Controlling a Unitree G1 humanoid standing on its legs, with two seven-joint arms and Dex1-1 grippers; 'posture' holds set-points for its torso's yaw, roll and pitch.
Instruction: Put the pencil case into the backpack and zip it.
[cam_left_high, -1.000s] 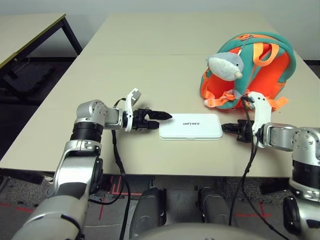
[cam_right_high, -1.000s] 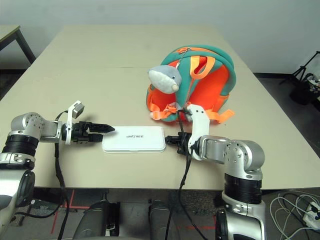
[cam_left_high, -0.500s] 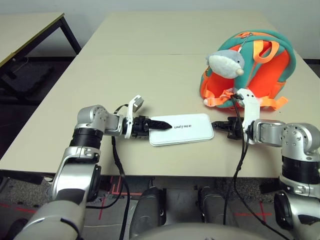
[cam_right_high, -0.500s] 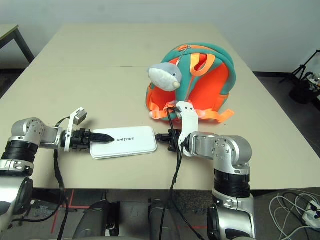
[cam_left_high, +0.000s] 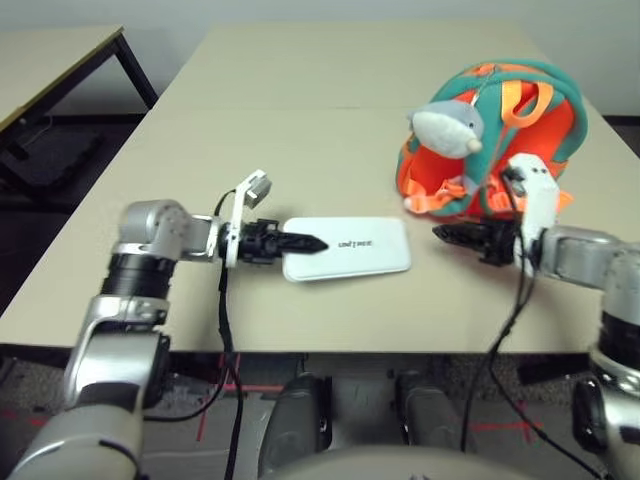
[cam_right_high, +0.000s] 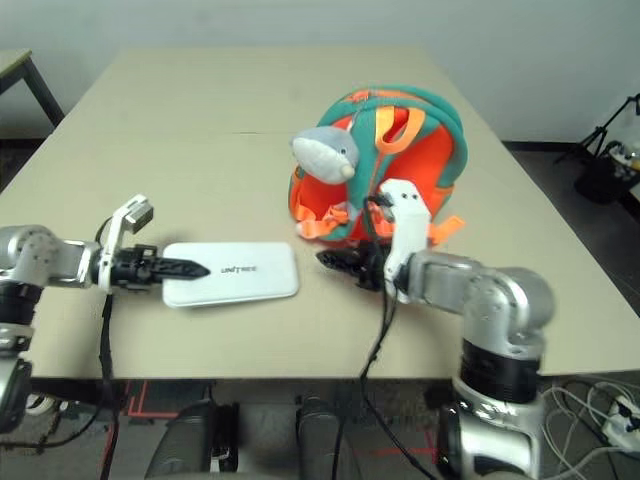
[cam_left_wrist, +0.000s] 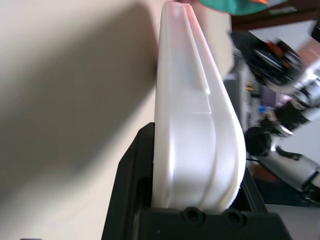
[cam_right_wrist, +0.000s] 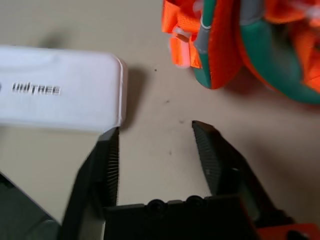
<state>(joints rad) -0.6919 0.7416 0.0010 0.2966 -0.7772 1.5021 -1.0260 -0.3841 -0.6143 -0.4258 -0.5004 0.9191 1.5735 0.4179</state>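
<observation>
Gripping the white pencil case by its short end, the left gripper has its black fingers pinched on the case's edge; the left wrist view shows the case wedged edge-on between them. The case sits over the beige table, stretching toward the right gripper, which hovers just beyond the far end, apart from it, its serrated fingers spread with nothing between. Small dark lettering on the case reads "UNITREE". The orange and teal backpack stands behind the right gripper, a grey plush dolphin charm hanging on its front.
</observation>
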